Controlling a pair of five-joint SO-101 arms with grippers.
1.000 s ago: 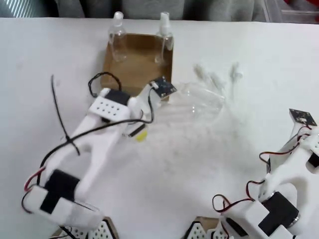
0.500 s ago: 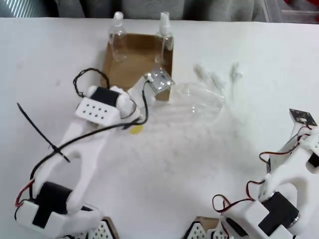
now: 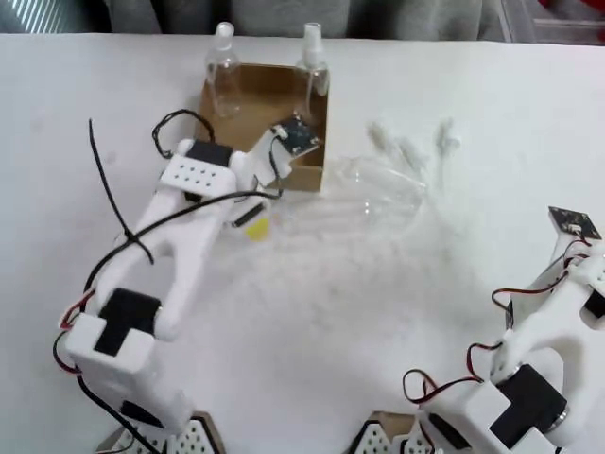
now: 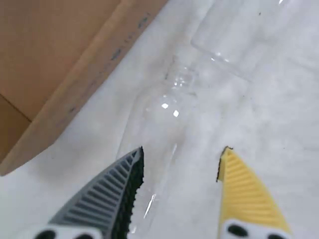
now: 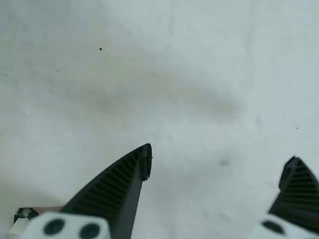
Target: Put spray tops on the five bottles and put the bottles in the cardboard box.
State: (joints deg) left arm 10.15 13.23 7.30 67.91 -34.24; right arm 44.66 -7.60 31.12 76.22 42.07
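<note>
The left gripper (image 4: pixel 182 149) stands with its ribbed grey finger and its yellow finger spread wide, low over the white table (image 3: pixel 312 312). A clear plastic bottle (image 4: pixel 158 124) lies on its side between the two fingers. Its body runs in between the fingertips and its narrow neck points away ahead of them. Whether either finger touches the bottle cannot be told, and nothing is clamped.

On the grey finger's side, the brown cardboard box (image 4: pixel 94 69) presents its near wall and corner edge just beside the bottle. A narrow strip of table lies between that wall and the grey fingertip. On the yellow finger's side the table surface runs on open. Ahead of the fingertips, past the bottle's neck, lies a second clear bottle (image 4: pixel 234 40), close to the first.

In the high view the left gripper (image 3: pixel 253 225) sits at the box's near left corner. Beyond it, two upright clear bottles with white spray tops (image 3: pixel 224 68) stand at the far corners inside the box (image 3: pixel 260 142). Loose white spray tops (image 3: pixel 411 149) lie on the table beyond the fallen bottles, well apart from the gripper.

The right gripper (image 5: pixel 219 157) has its two black fingers wide apart, holding nothing, with white table under and ahead of them.
</note>
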